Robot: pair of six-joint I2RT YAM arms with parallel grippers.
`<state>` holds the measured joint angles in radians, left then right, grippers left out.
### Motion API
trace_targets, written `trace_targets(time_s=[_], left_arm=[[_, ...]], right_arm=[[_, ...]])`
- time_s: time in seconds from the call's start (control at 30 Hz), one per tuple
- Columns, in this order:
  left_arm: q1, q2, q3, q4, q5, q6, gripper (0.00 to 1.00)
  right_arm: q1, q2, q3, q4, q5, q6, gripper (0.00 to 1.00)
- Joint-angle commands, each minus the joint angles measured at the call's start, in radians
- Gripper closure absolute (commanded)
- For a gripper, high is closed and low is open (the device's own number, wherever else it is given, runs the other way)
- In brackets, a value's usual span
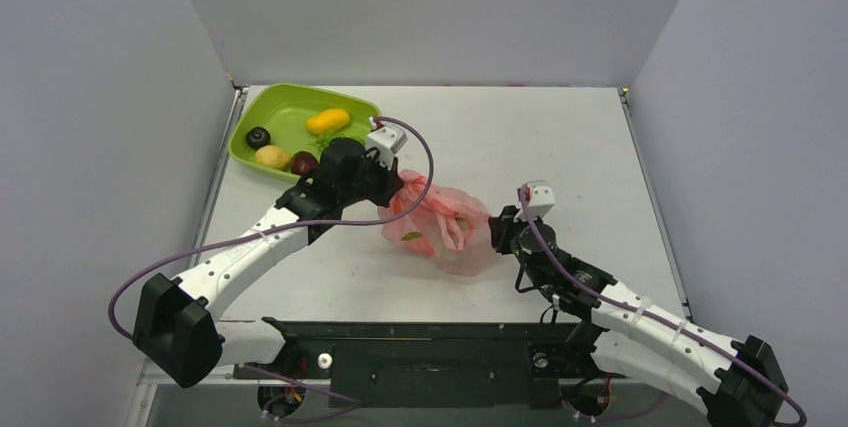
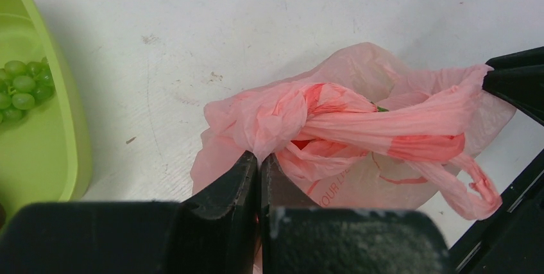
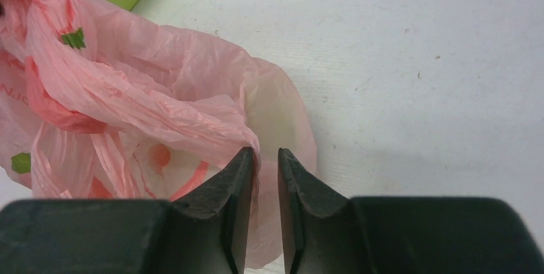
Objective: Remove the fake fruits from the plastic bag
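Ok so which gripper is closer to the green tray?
Left. The left gripper pinches the bag right beside the tray; the right gripper sits at the bag's far side.

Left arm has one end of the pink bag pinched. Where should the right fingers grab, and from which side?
Probably the bunched, rope-like fold of the plastic bag, from its right end, opposite the left gripper. It is raised and thick enough to pinch; the film beside it billows loosely.

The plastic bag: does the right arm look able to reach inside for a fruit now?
Probably not yet. The plastic bag lies bunched and twisted, no open mouth showing; the left gripper pinches one end, the right gripper sits at the other.
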<state>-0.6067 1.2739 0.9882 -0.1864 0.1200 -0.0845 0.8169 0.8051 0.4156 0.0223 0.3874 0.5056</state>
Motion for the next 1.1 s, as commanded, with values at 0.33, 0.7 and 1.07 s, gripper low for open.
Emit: trace_targets(time_s=[0.33,0.7,1.07], left_arm=[[0.004,-0.019,0.005,0.059,0.082,0.017,1.00],[0.002,-0.010,0.009,0.057,0.088,0.019,1.00],[0.003,-0.029,0.005,0.058,0.011,0.017,1.00]], right_arm=[[-0.005,0.186,0.331,-0.092,-0.310,-0.266,0.39],[0.138,0.371,0.440,-0.085,-0.112,-0.267,0.43],[0.160,0.223,0.301,-0.066,0.103,-0.209,0.89]])
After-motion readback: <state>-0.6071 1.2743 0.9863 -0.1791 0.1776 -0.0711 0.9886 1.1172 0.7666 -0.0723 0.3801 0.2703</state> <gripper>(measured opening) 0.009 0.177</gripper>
